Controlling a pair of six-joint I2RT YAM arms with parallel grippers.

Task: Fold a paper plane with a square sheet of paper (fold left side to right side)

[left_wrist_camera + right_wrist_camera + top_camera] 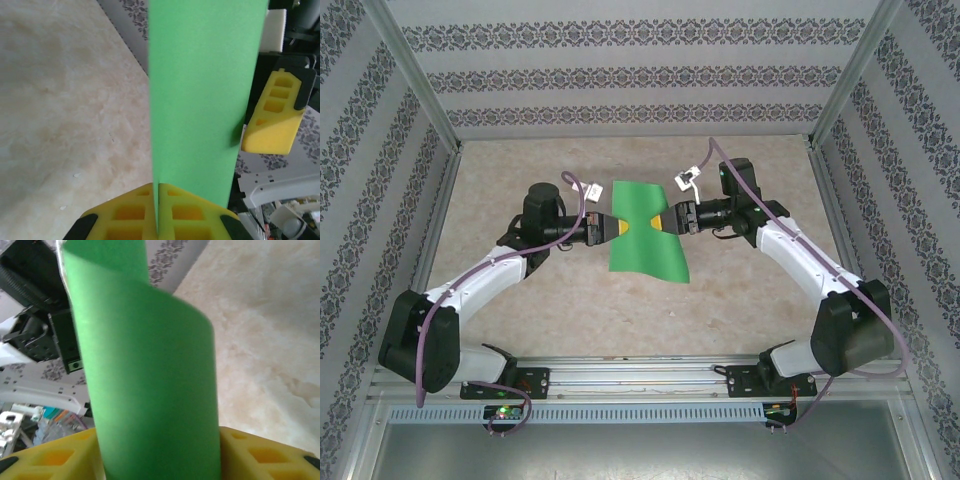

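Observation:
The square sheet of paper [642, 245] is bright green and hangs bowed above the table between my two grippers. My left gripper [607, 228] is shut on its left edge. In the left wrist view the yellow pads [125, 212] meet with the thin paper [200, 90] pinched in the seam at my left gripper [158, 186]. My right gripper [668, 220] is at the sheet's right edge. Its jaws stand apart at my right gripper [160, 432], and a curled band of the paper [150, 370] fills the gap between them. Both right fingers show beside the sheet.
The beige marbled table [520, 300] is walled by patterned panels [620, 75] and aluminium posts [420, 80]. A rail with both arm bases [640, 380] runs along the near edge. A white camera mount sits by the right wrist.

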